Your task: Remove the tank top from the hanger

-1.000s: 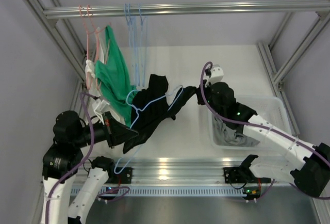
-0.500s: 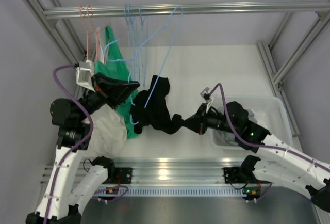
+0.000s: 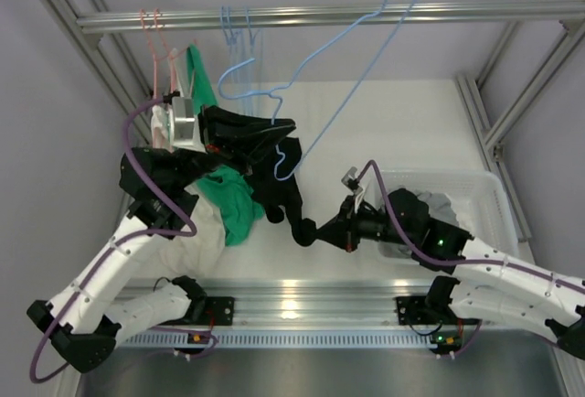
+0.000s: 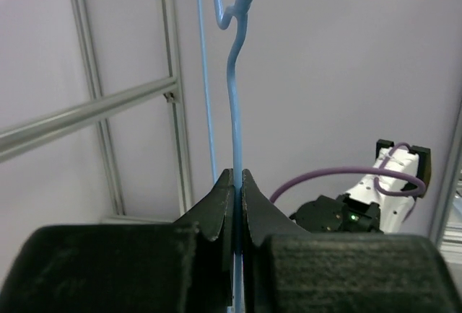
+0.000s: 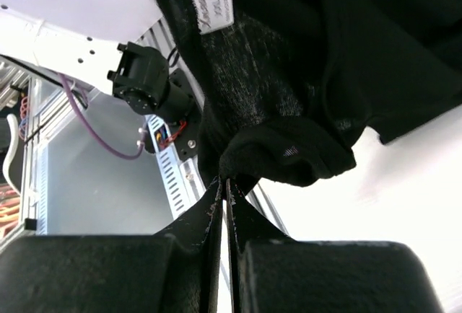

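White table (image 3: 402,123) under an aluminium rail (image 3: 366,16), grey walls all round. Since half a second ago I have swung my left arm higher. The blue hanger (image 4: 235,125) then had one corner level with the rail, and it now pokes above the rail in the overhead view, nearly all of its wire bare. My left gripper (image 4: 236,176) is pressed shut on that wire, which runs straight up between the pads. The black tank top (image 3: 279,187) has slid down since then. It now bunches just below my left fingers and drapes towards the near edge, beside the green garment (image 3: 233,200). The hanger's lowest bend lies over the black cloth, and I cannot tell whether it is still caught inside. My right gripper (image 5: 224,183) has crept a little leftward, low over the table. Its tips are pinched on a folded black edge, with the size label visible above. My left arm is raised and reaches to the right at the elbow. My right arm stretches flat past the white bin (image 3: 484,187).
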